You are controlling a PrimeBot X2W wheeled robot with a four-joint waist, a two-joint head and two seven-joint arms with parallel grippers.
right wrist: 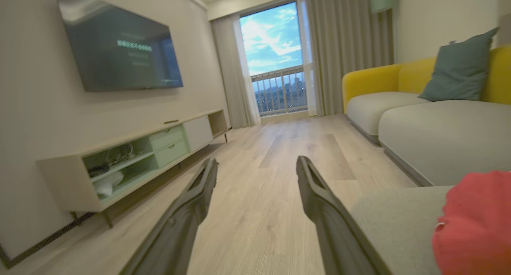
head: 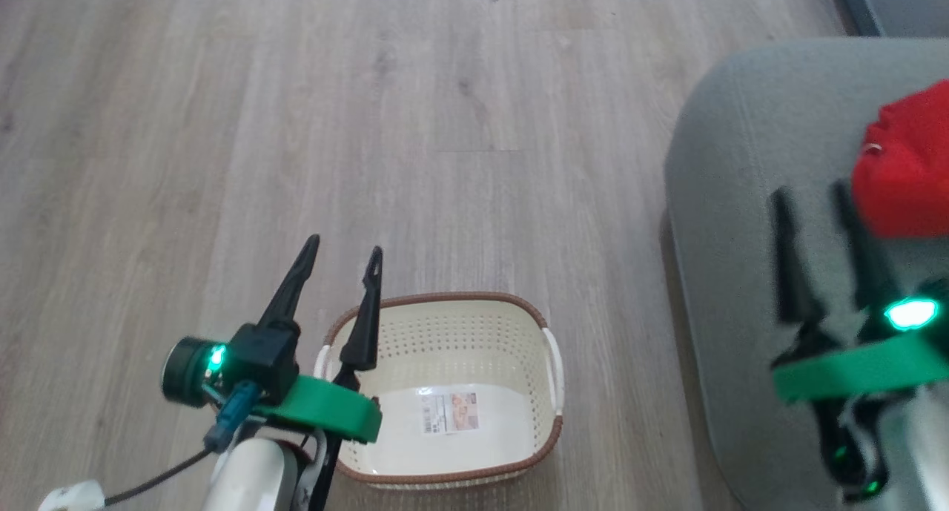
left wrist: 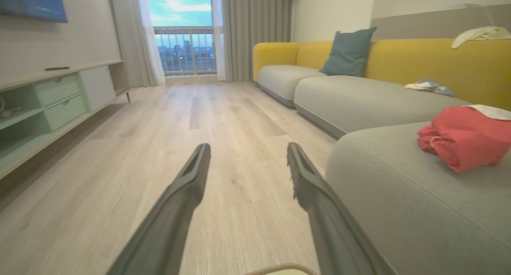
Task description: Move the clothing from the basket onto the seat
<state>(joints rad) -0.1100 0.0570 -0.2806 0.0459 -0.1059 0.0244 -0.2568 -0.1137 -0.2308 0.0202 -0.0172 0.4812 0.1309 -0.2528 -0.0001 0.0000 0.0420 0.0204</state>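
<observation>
Cropped at the head view's right edge: the clothing [head: 908, 162] and the seat [head: 741, 162] under it. Smeared by blur there: the right claw [head: 809, 192]. Hidden behind a finger of the left claw [head: 345, 244]: part of the basket [head: 460, 298] rim and one handle. Too small to read: print on the sticker [head: 450, 412]. Barely a sliver of basket rim at the left wrist view's bottom edge.

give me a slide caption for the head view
Basket empty on the floor, red clothing on the seat, left gripper and right gripper open.
</observation>
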